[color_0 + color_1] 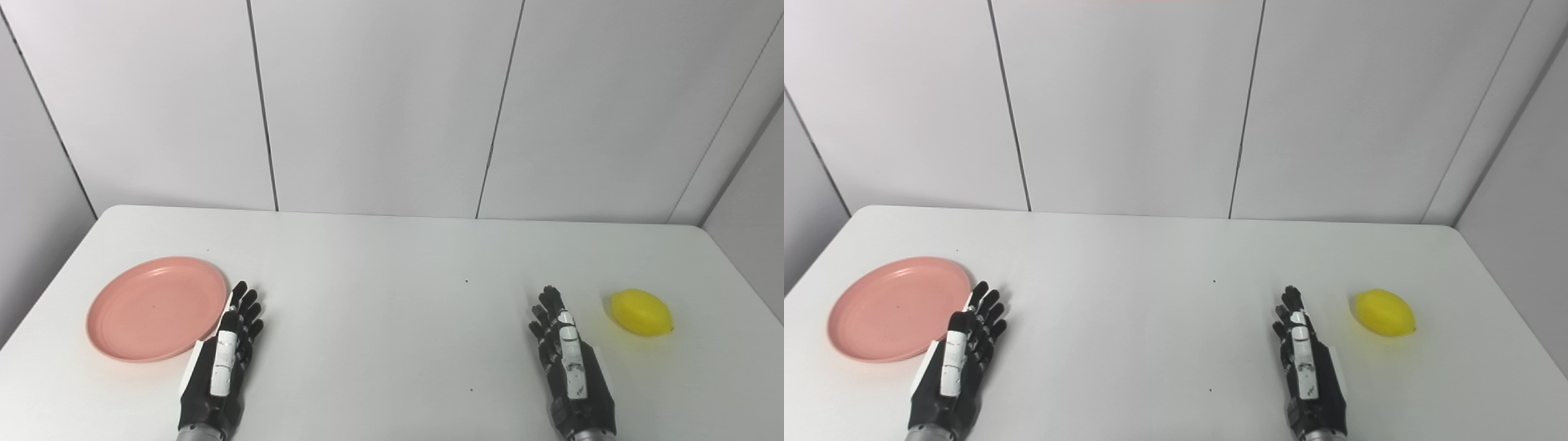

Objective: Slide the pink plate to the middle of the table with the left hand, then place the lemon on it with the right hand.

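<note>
A pink plate (156, 308) lies empty on the left side of the white table (380, 294). My left hand (223, 361) rests flat on the table just right of the plate's rim, fingers stretched forward and apart, holding nothing. A yellow lemon (641, 312) sits on the right side of the table. My right hand (569, 361) lies to the lemon's left with a gap between them, fingers extended and open. In the right eye view the same plate (897, 308), lemon (1385, 313), left hand (958, 361) and right hand (1307, 367) appear.
White wall panels stand behind the table's far edge. Grey side walls close in at the left and right. The table's rounded far corners are visible.
</note>
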You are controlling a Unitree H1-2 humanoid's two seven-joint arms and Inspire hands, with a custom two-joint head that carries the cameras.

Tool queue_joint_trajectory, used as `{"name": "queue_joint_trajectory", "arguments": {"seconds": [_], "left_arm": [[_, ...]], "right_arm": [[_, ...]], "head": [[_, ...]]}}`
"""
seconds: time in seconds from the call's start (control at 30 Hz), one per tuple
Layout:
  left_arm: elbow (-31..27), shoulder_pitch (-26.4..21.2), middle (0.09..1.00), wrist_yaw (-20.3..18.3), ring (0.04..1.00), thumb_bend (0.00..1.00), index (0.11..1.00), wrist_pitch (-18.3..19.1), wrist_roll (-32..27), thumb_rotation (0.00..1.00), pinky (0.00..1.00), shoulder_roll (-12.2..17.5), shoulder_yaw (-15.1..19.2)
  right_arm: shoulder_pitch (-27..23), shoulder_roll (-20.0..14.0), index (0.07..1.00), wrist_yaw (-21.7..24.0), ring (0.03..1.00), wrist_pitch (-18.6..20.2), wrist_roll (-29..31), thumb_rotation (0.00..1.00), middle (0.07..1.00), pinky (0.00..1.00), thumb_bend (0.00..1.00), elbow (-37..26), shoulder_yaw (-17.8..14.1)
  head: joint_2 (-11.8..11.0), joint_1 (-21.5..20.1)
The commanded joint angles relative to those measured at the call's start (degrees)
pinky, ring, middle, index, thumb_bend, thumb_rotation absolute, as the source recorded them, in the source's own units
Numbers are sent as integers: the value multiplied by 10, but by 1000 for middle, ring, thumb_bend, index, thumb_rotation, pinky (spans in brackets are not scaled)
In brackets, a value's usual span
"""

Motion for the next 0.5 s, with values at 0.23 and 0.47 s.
{"name": "queue_joint_trajectory", "arguments": {"seconds": [0.23, 0.47], "left_arm": [[29, 6, 993, 14, 1000, 881, 1000, 17, 15, 953, 1000, -21, -11], [44, 4, 987, 24, 1000, 866, 1000, 3, 34, 953, 1000, -40, -20]], "right_arm": [[20, -9, 964, 22, 989, -23, 22, 939, 987, 1000, 729, 42, -10], [18, -27, 975, 43, 1000, -31, 40, 950, 997, 1000, 734, 59, -20]], "head": [[-17, 60], [-29, 95]]}}
